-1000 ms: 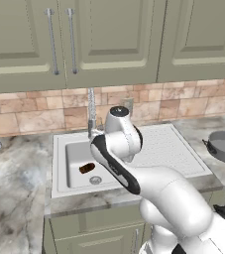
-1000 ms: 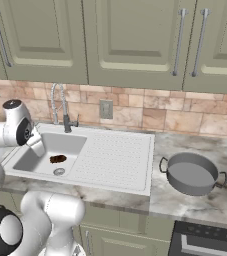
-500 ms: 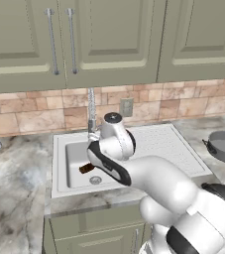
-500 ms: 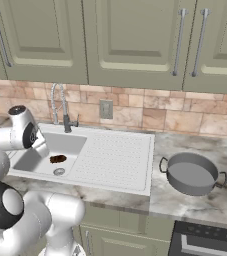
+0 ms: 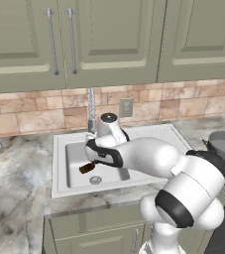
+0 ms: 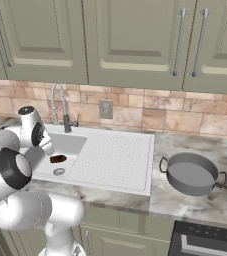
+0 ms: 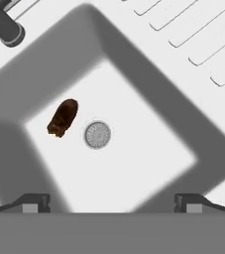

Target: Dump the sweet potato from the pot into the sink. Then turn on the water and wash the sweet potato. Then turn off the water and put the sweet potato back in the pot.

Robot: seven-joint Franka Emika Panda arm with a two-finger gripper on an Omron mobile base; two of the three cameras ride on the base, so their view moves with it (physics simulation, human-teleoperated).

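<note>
The pincer (image 7: 112, 201) stands open and empty, its two dark tips set far apart at the lower left and lower right of the hand view, looking down into the sink (image 7: 148, 106). The sweet potato (image 7: 63, 117) lies on the basin floor in the left middle of that view, its long axis running from lower left to upper right, the rounder end toward the upper right and the rougher, darker end toward the lower left. It sits above and left of the midpoint between the tips, well apart from both, and just beside the round drain (image 7: 97, 134), which is to its right and a little lower. In the left base view the sweet potato (image 5: 86, 167) shows at the left of the basin, just left of the arm's wrist, with the sink (image 5: 62, 171) holding nothing else. In the right base view the sweet potato (image 6: 58, 159) lies in the sink (image 6: 72, 145) near the left edge of the frame, while the pot (image 6: 192, 173) stands upright on the tabletop (image 6: 182, 200) at the right, well apart from the basin, its grey inside bare. The faucet (image 6: 60, 106) rises behind the basin.
</note>
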